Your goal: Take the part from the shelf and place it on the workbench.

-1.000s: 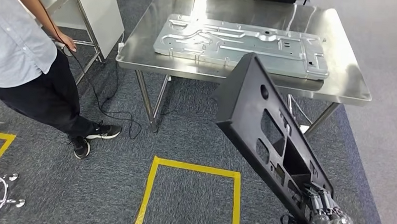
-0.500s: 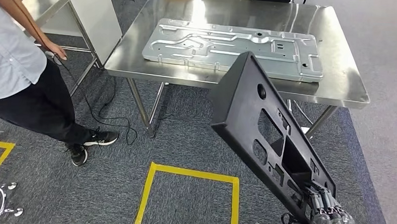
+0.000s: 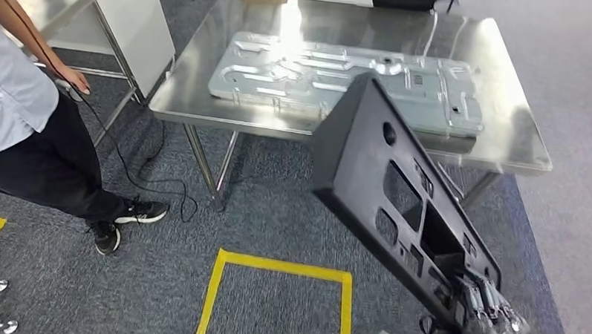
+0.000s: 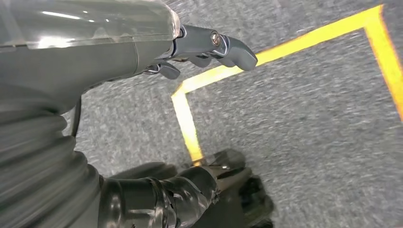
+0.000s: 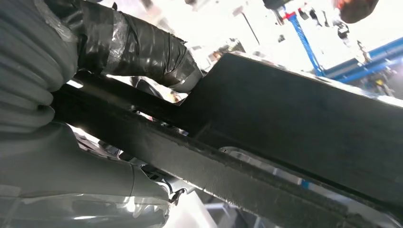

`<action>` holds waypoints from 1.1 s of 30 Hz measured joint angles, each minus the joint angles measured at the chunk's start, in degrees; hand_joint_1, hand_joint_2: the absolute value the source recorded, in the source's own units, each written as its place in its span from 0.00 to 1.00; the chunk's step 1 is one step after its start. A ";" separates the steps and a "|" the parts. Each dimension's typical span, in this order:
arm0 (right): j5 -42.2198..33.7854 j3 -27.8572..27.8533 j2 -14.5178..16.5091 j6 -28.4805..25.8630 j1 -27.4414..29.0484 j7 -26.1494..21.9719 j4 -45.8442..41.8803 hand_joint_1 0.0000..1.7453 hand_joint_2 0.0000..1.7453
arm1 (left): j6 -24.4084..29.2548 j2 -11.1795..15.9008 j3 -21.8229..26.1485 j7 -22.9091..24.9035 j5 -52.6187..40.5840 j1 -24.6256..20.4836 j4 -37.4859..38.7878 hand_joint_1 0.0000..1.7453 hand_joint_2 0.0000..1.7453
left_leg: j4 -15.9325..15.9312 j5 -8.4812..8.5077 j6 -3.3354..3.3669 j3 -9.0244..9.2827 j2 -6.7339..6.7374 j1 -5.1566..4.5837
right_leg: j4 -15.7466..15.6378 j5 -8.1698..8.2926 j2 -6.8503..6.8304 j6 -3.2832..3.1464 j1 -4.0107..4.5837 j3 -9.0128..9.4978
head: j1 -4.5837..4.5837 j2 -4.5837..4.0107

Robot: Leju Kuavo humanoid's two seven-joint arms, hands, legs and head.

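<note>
**Long panel, gripped at one end**

Our right hand (image 3: 488,322) holds the black panel (image 3: 396,193) at its 5 o'clock end; the far end hangs near the workbench (image 3: 503,100) edge. Looks stiff, long, tip-heavy: we'd support mid-length. Left hand (image 4: 204,45) holds nothing, fingers loosely apart.

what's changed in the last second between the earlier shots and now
The whole head view shifted, so the camera moved; the steel workbench sits slightly closer. The right robot hand keeps gripping the long black plastic panel by its lower end. Nothing was released.
</note>
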 joint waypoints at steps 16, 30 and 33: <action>-0.93 -0.08 -0.04 0.00 -2.28 -1.74 -2.89 1.00 1.00 | -0.21 -0.14 -0.01 0.28 -1.62 -0.30 0.00 0.00 1.00 | 7.65 -7.81 -3.54 0.43 -0.05 0.81 | -3.88 5.64 -0.23 -1.40 -1.53 -2.15 | -0.15 0.00; 2.55 0.85 -3.28 0.01 -6.59 2.07 -3.39 1.00 1.00 | -0.47 -0.06 -0.01 0.84 -3.87 -0.30 0.00 0.00 1.00 | 0.88 0.44 -0.28 -1.16 -0.15 -0.02 | -1.66 0.27 -0.02 0.56 -0.61 1.20 | -0.03 0.00; 3.35 1.48 -4.82 0.02 -7.63 3.39 -3.31 1.00 1.00 | -0.62 -0.10 -0.01 1.03 -4.37 -0.35 0.00 0.00 1.00 | 0.47 -0.12 0.10 -0.11 -0.11 0.07 | 8.79 -3.37 -0.06 1.16 -0.94 -5.16 | 0.06 0.00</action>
